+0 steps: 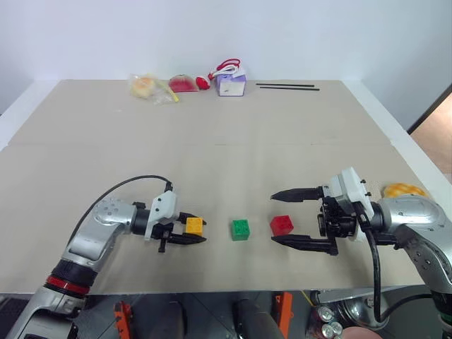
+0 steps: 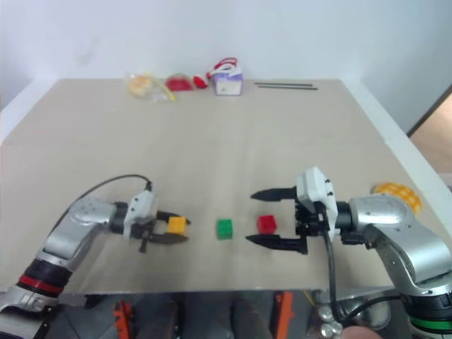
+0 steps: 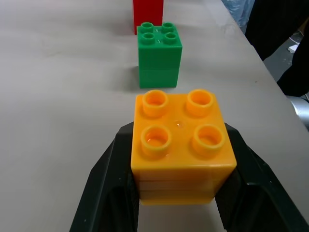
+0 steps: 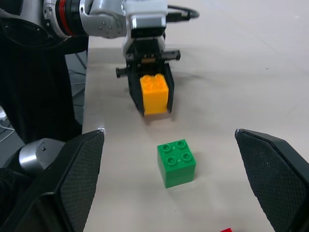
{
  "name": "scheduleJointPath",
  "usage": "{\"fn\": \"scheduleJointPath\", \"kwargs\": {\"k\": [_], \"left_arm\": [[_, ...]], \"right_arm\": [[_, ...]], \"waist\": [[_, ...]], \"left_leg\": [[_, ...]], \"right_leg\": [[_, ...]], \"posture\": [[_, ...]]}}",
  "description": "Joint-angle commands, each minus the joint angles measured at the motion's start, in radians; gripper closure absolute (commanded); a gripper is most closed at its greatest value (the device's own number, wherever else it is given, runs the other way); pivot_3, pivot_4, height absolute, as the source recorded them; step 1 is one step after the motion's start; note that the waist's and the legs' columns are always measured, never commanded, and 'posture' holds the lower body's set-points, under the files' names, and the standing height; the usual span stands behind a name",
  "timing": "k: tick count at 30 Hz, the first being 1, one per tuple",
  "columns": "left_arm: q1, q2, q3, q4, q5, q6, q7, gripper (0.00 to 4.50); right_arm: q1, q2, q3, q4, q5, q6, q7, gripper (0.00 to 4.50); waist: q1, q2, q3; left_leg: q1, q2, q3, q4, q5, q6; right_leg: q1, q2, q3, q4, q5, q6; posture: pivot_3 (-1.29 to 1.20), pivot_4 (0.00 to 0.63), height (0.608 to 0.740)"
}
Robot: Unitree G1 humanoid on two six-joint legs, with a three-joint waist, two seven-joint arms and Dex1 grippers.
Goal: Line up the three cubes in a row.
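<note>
Near the table's front edge three studded cubes lie in a line: a yellow-orange cube [image 1: 194,226] on the left, a green cube [image 1: 240,229] in the middle and a red cube [image 1: 282,224] on the right. My left gripper [image 1: 195,229] points right and is shut on the yellow-orange cube [image 3: 182,147], its black fingers [image 3: 108,186] pressed against both sides. The green cube [image 3: 159,55] stands just beyond it, with the red cube [image 3: 148,14] behind. My right gripper [image 1: 282,216] points left, open wide, its fingers on either side of the red cube without touching it.
Along the table's far edge lie a plastic bag with food [image 1: 148,87], a red toy [image 1: 185,83], a small purple-and-white box [image 1: 231,82] and two black rods [image 1: 287,87]. A yellow waffle [image 1: 402,189] lies at the right edge behind my right arm.
</note>
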Motion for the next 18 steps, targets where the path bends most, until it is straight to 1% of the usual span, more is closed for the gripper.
{"fn": "scheduleJointPath", "kwargs": {"k": [1,11,13,15,16,18], "left_arm": [[-0.018,-0.004,0.005,0.008,0.01,-0.028,0.0,3.12],[-0.02,-0.014,-0.013,0.049,0.051,-0.048,-0.003,3.12],[-0.023,-0.017,-0.013,0.055,0.053,-0.049,-0.003,2.05],[-0.026,-0.019,-0.013,0.061,0.056,-0.052,-0.006,1.38],[-0.027,-0.019,-0.013,0.064,0.056,-0.051,-0.007,1.12],[-0.029,-0.02,-0.011,0.069,0.056,-0.052,-0.01,0.34]], "right_arm": [[-0.001,-0.017,-0.031,-0.04,0.006,-0.009,-0.001,0.0],[-0.011,-0.028,-0.027,-0.035,0.008,-0.007,0.001,0.0],[-0.014,-0.028,-0.027,-0.032,0.007,-0.009,0.002,0.0],[-0.017,-0.029,-0.026,-0.029,0.006,-0.01,0.004,0.0],[-0.018,-0.03,-0.027,-0.029,0.006,-0.01,0.004,0.0],[-0.02,-0.031,-0.027,-0.028,0.005,-0.01,0.005,0.0]], "waist": [[0.0,0.0,0.0],[0.0,0.0,0.0],[0.0,0.0,0.0],[0.0,0.0,0.0],[0.0,0.0,0.0],[0.0,0.0,0.0]], "left_leg": [[0.0,0.0,0.0,0.0,0.0,0.0],[0.0,0.0,0.0,0.0,0.0,0.0],[0.0,0.0,0.0,0.0,0.0,0.0],[0.0,0.0,0.0,0.0,0.0,0.0],[0.0,0.0,0.0,0.0,0.0,0.0],[0.0,0.0,0.0,0.0,0.0,0.0]], "right_leg": [[0.0,0.0,0.0,0.0,0.0,0.0],[0.0,0.0,0.0,0.0,0.0,0.0],[0.0,0.0,0.0,0.0,0.0,0.0],[0.0,0.0,0.0,0.0,0.0,0.0],[0.0,0.0,0.0,0.0,0.0,0.0],[0.0,0.0,0.0,0.0,0.0,0.0]], "posture": [[0.0,0.15,0.74],[0.0,0.15,0.74],[0.0,0.15,0.74],[0.0,0.15,0.74],[0.0,0.15,0.74],[0.0,0.15,0.74]]}}
